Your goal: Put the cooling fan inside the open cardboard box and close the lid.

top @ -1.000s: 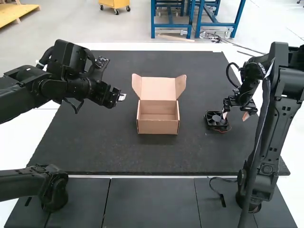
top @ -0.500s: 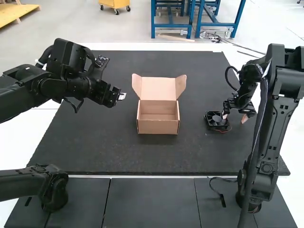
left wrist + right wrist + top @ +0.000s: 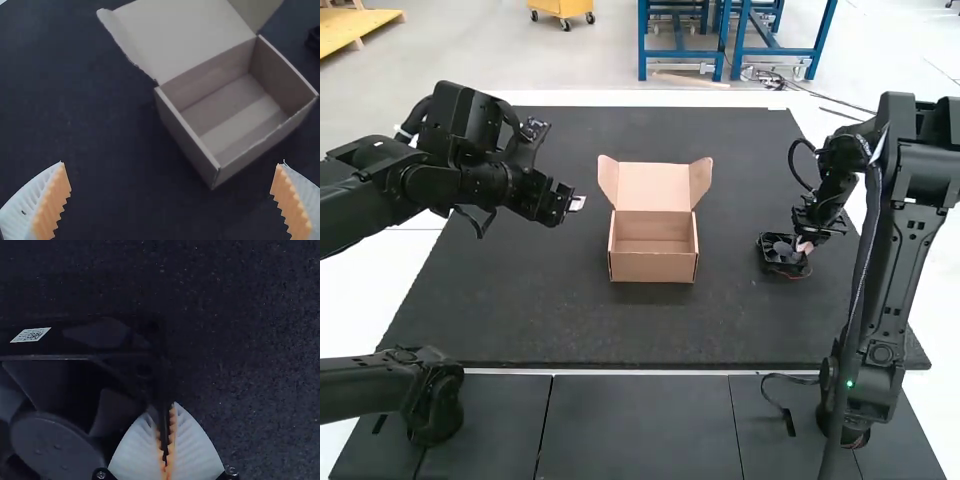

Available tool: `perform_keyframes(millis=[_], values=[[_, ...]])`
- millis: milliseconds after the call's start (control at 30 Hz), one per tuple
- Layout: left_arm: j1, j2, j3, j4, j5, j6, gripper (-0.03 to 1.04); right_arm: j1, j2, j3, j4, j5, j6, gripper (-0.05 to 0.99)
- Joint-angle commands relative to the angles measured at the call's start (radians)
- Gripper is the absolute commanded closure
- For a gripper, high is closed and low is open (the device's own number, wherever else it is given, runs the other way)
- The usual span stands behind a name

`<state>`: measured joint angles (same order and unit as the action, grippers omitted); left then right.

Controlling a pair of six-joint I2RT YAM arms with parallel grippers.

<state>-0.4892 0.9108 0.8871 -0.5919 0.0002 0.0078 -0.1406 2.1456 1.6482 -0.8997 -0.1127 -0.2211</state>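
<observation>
The black cooling fan (image 3: pixel 780 253) lies on the black mat (image 3: pixel 520 300), right of the open cardboard box (image 3: pixel 652 245). My right gripper (image 3: pixel 804 240) is down at the fan's right edge. In the right wrist view its white ribbed fingers (image 3: pixel 190 450) are shut on the thin rim of the fan (image 3: pixel 75 390). The box (image 3: pixel 235 120) stands upright and empty, with its lid and side flaps raised at the back. My left gripper (image 3: pixel 570 203) hovers left of the box. In its own view the left gripper (image 3: pixel 170 167) is open, with orange pads (image 3: pixel 50 205) wide apart and nothing between them.
The mat covers most of the white table (image 3: pixel 400 240). The right arm's base and upright link (image 3: pixel 880 300) stand at the mat's right front. Bare mat lies in front of the box and between box and fan.
The right gripper's fingers, spread over the fan before, have come together on its right rim. The fan shifted slightly. The left arm has not moved.
</observation>
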Motion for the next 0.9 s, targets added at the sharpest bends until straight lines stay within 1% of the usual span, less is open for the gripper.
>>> perform_keyframes(millis=[0,67,167,400,500,600,633,700,733,867], values=[[-0.002,-0.012,0.041,0.003,0.011,0.008,0.06,-0.005,0.013,0.001,-0.005,-0.002,0.019,0.95],[-0.005,-0.013,0.036,0.001,0.011,0.008,0.06,-0.01,-0.02,-0.002,0.01,-0.012,0.045,0.95],[-0.008,-0.015,0.024,-0.014,0.009,0.008,0.06,-0.017,-0.105,-0.024,0.027,-0.065,0.065,0.95],[-0.008,-0.046,0.012,-0.057,0.012,0.021,0.06,-0.017,-0.299,-0.093,0.025,-0.105,0.104,0.95],[-0.009,-0.059,0.007,-0.083,0.026,0.023,0.06,-0.019,-0.371,-0.1,-0.007,-0.125,0.121,0.95],[-0.009,-0.087,0.007,-0.088,0.04,0.023,0.06,-0.013,-0.443,-0.105,-0.053,-0.142,0.121,0.95],[-0.009,-0.095,0.007,-0.091,0.047,0.023,0.06,-0.011,-0.469,-0.107,-0.068,-0.145,0.124,0.95],[-0.014,-0.109,0.006,-0.1,0.075,0.023,0.06,-0.007,-0.523,-0.12,-0.094,-0.174,0.127,0.95],[-0.02,-0.116,0.004,-0.105,0.086,0.023,0.06,-0.004,-0.549,-0.13,-0.1,-0.186,0.127,0.95],[-0.052,-0.147,0.0,-0.108,0.095,0.021,0.06,0.041,-0.658,-0.162,-0.113,-0.196,0.164,0.95]])
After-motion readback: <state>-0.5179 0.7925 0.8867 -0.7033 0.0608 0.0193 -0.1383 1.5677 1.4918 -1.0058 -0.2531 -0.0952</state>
